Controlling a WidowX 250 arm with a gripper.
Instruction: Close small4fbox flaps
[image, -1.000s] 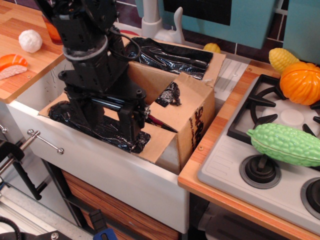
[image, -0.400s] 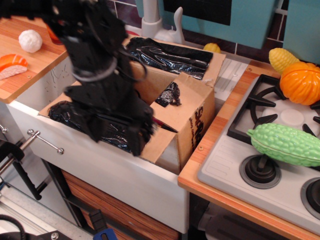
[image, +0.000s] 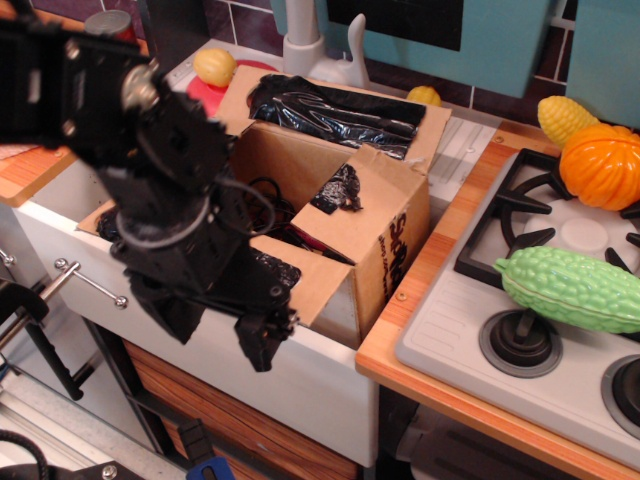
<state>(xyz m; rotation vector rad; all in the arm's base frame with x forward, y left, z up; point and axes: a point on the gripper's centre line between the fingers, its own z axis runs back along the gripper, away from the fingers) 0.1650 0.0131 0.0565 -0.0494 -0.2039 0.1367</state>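
Observation:
The small4fbox (image: 395, 250), brown cardboard with red-black lettering on its right side, stands in the white sink (image: 330, 385). Its back flap (image: 335, 110), covered in glossy black tape, lies open and flat toward the wall. The right flap (image: 365, 195) leans inward over the opening. The front flap (image: 310, 280) slopes over the front edge and is partly hidden by the arm. The left flap is hidden behind the arm. My black gripper (image: 264, 340) hangs in front of the box's front left corner, over the sink's front wall. Its fingers are apart and hold nothing.
A stove (image: 470, 330) lies to the right with a green gourd (image: 575, 290), an orange pumpkin (image: 603, 165) and a yellow corn (image: 562, 115) on it. A faucet (image: 303, 40) stands behind the box. A yellow fruit (image: 215, 65) sits at the back left. A towel bar (image: 90, 285) sticks out front left.
My arm has pulled off the front flap, moving down and toward the camera, now outside the box's front edge. The front flap with its black tape is mostly hidden behind it.

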